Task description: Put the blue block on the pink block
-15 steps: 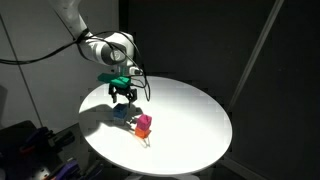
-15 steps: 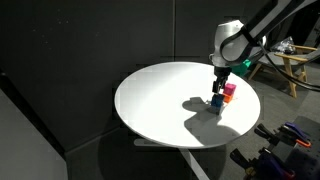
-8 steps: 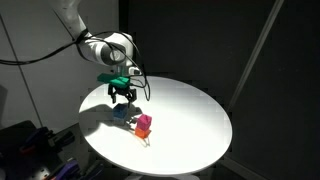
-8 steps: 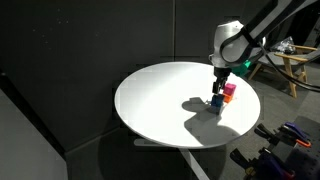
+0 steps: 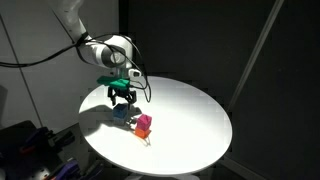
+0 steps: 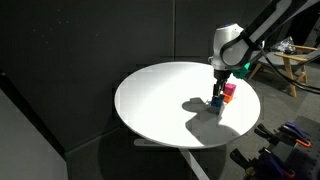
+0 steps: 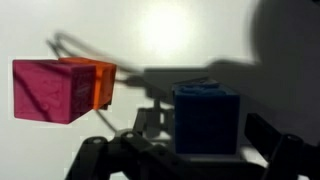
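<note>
The blue block point(image 7: 205, 120) sits on a grey block on the white round table point(image 5: 185, 110), seen from above in the wrist view between my two dark fingers. My gripper point(image 7: 185, 155) is open, a finger on each side of the blue block with a gap at the right finger. In both exterior views the gripper point(image 5: 122, 98) point(image 6: 217, 92) hangs just over the blue block point(image 5: 120, 113) point(image 6: 215, 103). The pink block point(image 7: 45, 90) point(image 5: 144, 123) point(image 6: 229, 88) lies close beside it, apart from the gripper.
An orange-red block point(image 7: 101, 84) sits under the pink block. The table point(image 6: 170, 100) is round, with its edge near the blocks. Dark curtains surround it, and equipment point(image 6: 285, 140) stands on the floor nearby.
</note>
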Tool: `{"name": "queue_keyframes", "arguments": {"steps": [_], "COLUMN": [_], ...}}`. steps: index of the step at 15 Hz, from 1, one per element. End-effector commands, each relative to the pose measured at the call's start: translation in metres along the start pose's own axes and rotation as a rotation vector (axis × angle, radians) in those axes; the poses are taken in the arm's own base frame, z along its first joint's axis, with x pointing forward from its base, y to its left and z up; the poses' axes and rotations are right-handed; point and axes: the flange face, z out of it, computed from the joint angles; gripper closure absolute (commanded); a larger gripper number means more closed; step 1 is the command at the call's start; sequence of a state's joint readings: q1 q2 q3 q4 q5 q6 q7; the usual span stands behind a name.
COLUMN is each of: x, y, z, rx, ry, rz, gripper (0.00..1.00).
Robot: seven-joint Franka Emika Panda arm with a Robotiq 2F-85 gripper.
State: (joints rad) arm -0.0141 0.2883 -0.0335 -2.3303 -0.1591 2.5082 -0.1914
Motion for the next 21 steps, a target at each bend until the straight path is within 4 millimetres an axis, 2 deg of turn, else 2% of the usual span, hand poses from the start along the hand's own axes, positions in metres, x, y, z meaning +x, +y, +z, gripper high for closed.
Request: {"name": "queue_keyframes", "arguments": {"steps": [1, 4, 5, 6, 11, 17, 21], "x": [0.001, 0.001, 0.001, 0.001, 0.003, 0.005, 0.007], "y": [0.0, 0.0, 0.0, 0.0, 0.0, 0.0, -0.001], "z": [0.005, 0.008, 0.009, 0.01, 0.007, -0.01, -0.029], "rx": [-0.024, -0.027, -0.027, -0.027, -0.029, -0.06, -0.087], "ry": [0.0, -0.005, -0.008, -0.01, -0.009, 0.007, 0.025], "rz": [0.01, 0.015, 0.02, 0.022, 0.054, 0.101, 0.123], "gripper": [0.0, 0.0, 0.17, 0.27, 0.67, 0.69, 0.69]}}
